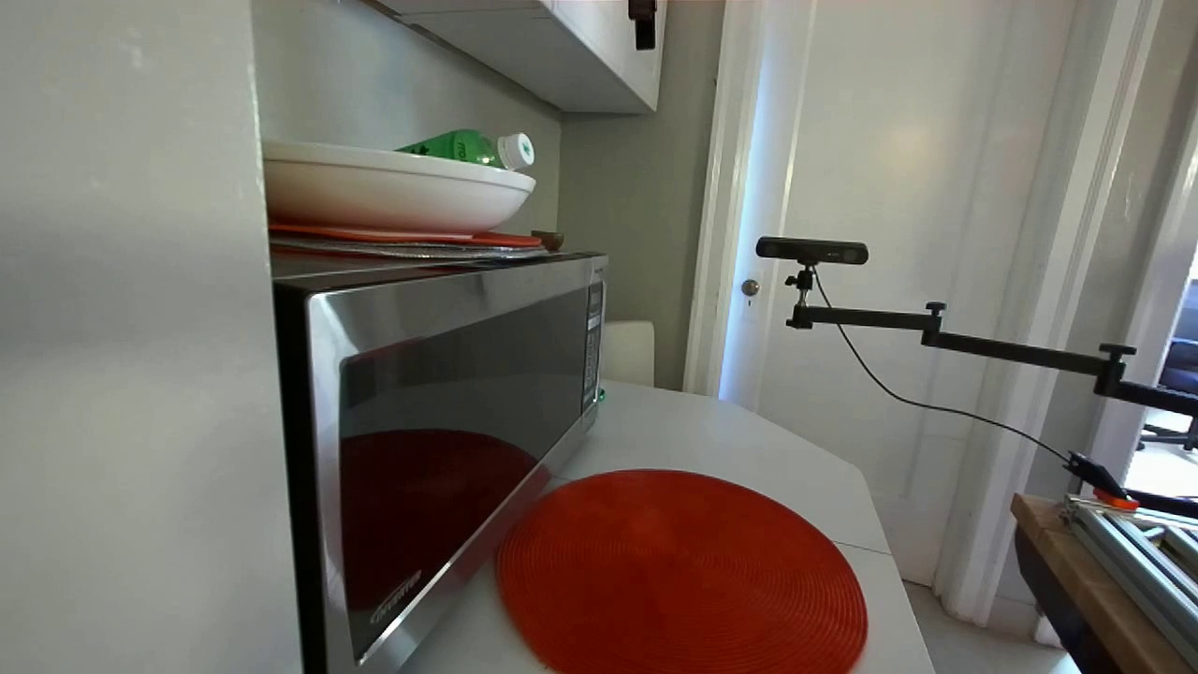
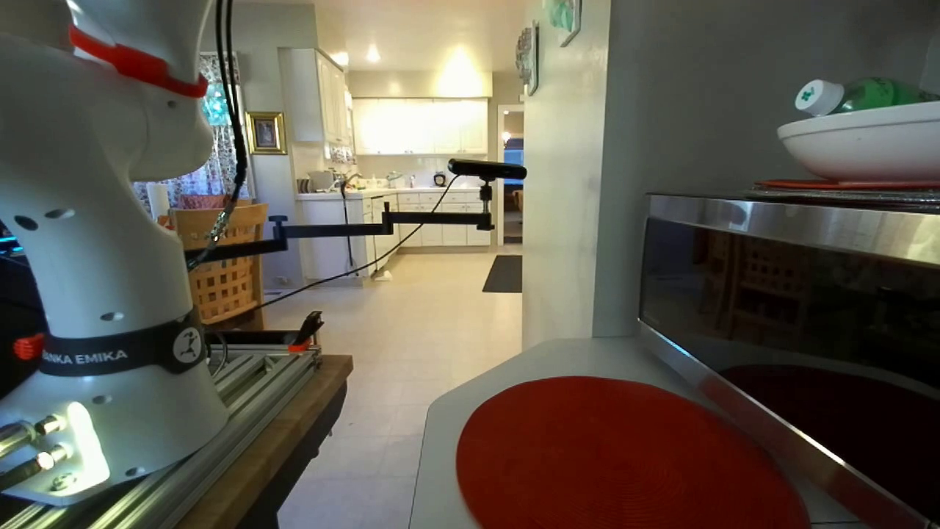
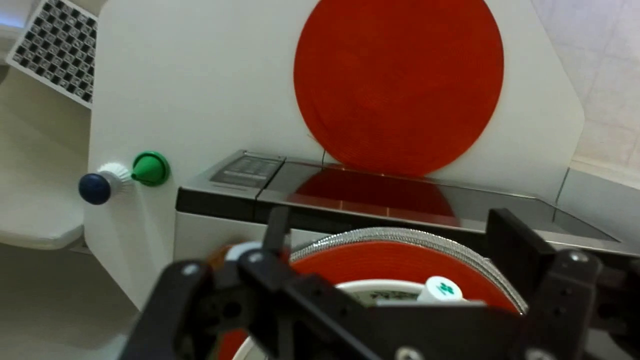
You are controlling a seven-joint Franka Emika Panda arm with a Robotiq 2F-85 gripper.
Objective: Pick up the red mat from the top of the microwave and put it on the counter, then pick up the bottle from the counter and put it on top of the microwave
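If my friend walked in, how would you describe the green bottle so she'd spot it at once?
Find the big stainless-steel microwave, then the wide white bowl stacked on top. The bottle lies inside it, its white cap showing above the rim. That cap sets it apart from the small green cone on the counter.

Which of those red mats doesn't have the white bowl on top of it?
The lower red mat, lying flat on the counter in front of the microwave; the upper red mat, on top of the microwave, sits under the white bowl.
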